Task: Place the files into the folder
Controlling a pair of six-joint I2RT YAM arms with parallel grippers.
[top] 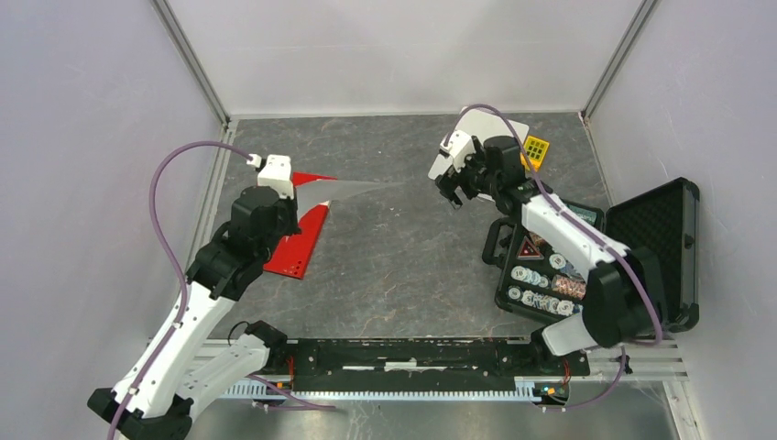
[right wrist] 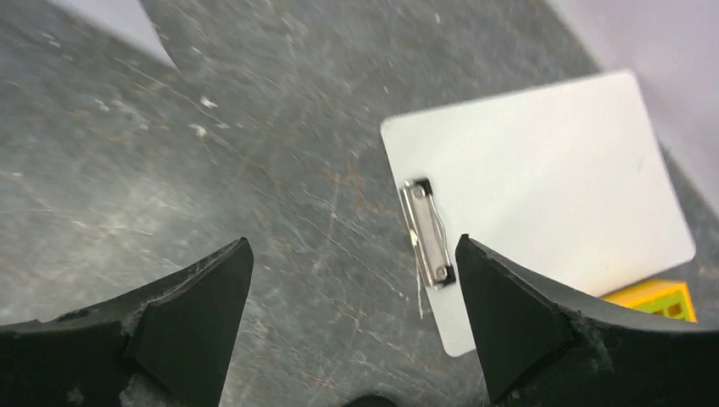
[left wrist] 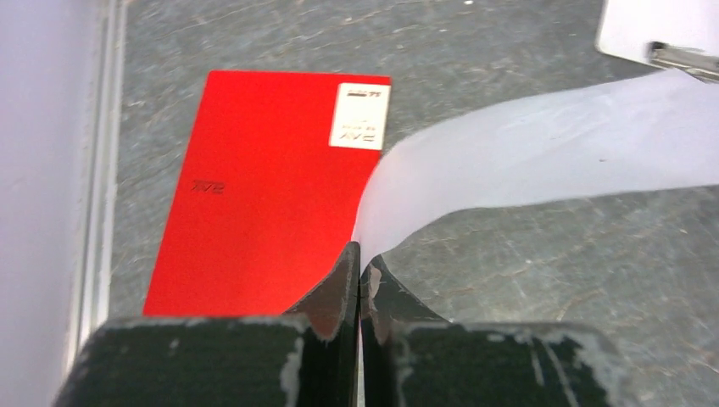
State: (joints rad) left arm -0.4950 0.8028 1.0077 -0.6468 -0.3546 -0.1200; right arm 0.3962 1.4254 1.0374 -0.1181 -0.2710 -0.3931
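My left gripper [left wrist: 360, 254] is shut on the edge of the files [left wrist: 543, 153], thin white paper that bends up and away to the right, held off the table. No print shows on it, and I cannot tell how many sheets there are. The red folder [left wrist: 263, 195] lies closed and flat below, with its white label [left wrist: 360, 116] at the far corner. In the top view the left gripper [top: 295, 194] hangs over the folder [top: 298, 243] with the paper [top: 353, 188] stretching right. My right gripper [right wrist: 353, 246] is open and empty, above the table beside the white clipboard [right wrist: 534, 186].
The clipboard [top: 486, 128] lies at the back, with its metal clip [right wrist: 428, 233] at the near edge. A yellow keypad-like object [top: 536, 149] sits beside it. An open black case [top: 550, 266] with small items stands at the right, with its lid [top: 660, 229] raised. Walls enclose three sides.
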